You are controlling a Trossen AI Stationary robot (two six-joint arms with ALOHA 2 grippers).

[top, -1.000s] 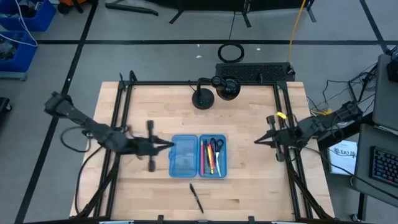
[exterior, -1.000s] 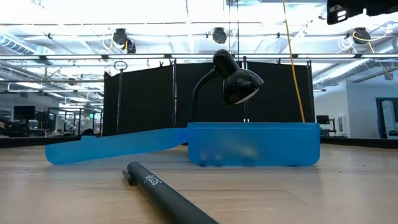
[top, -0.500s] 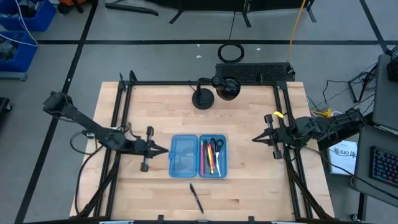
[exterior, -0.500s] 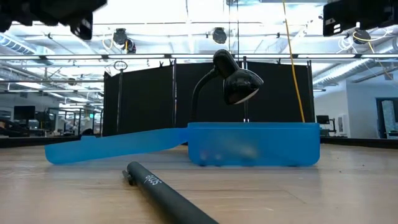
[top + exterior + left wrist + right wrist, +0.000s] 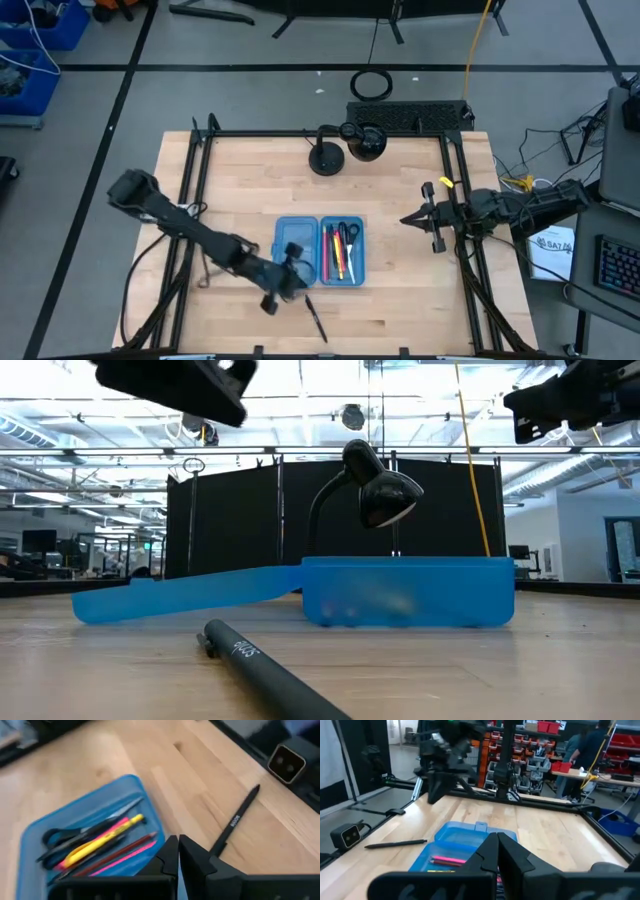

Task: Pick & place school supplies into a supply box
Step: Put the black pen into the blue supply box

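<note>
The blue supply box [image 5: 318, 250] lies open on the table. Its right half [image 5: 90, 840] holds pink, yellow and red pens and black-handled scissors; its left half [image 5: 190, 595] lies flat and slightly raised. One black pen [image 5: 316, 318] lies on the wood near the table's near edge, also seen as the black pen [image 5: 235, 820]. My left gripper [image 5: 300, 272] is shut and hovers over the box's near-left corner. My right gripper [image 5: 405, 220] is shut, in the air to the right of the box.
A black desk lamp [image 5: 345, 145] stands near the table's far edge behind the box. Black frame rails [image 5: 195, 200] run along the left and right table edges. Bare wood lies between the box and my right gripper. A small camera [image 5: 286, 761] sits at the near edge.
My left arm has swung from the table's left side, beside the box, toward the near edge and rightward, and now hangs over the box's near-left corner, turned toward the black pen. My right gripper has crept slightly leftward toward the box. The box and pens have stayed put.
</note>
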